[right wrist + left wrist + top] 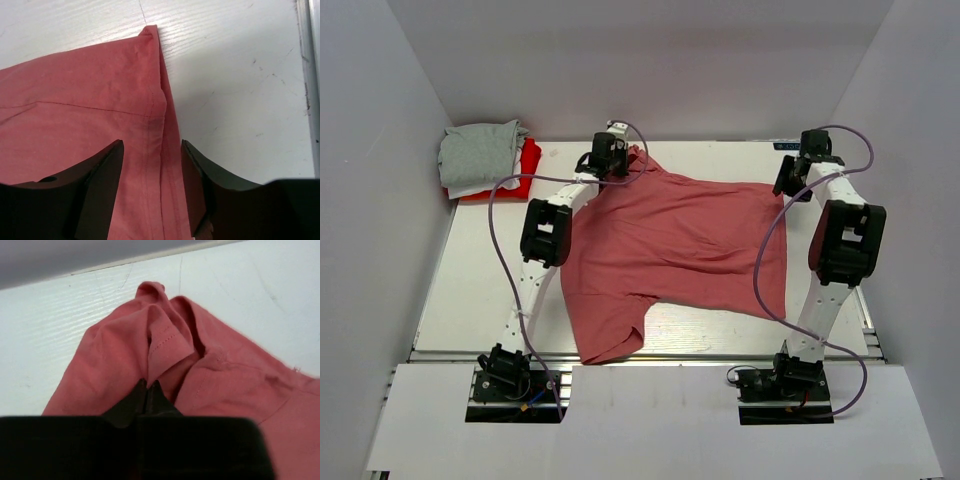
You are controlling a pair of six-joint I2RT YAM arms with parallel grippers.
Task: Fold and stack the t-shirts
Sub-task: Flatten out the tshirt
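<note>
The left gripper pinches the soft salmon-pink cloth t-shirt. The right gripper, spread wide over its edge, should squeeze next to fold.

pink tee spread, folded tees far L

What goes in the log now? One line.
left gripper shut on pink t-shirt | right gripper open astride its edge | folded stack far-left

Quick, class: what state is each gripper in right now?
Left gripper: closed, pinching the pink t-shirt.
Right gripper: open, straddling that shirt's edge, holding nothing.
</note>
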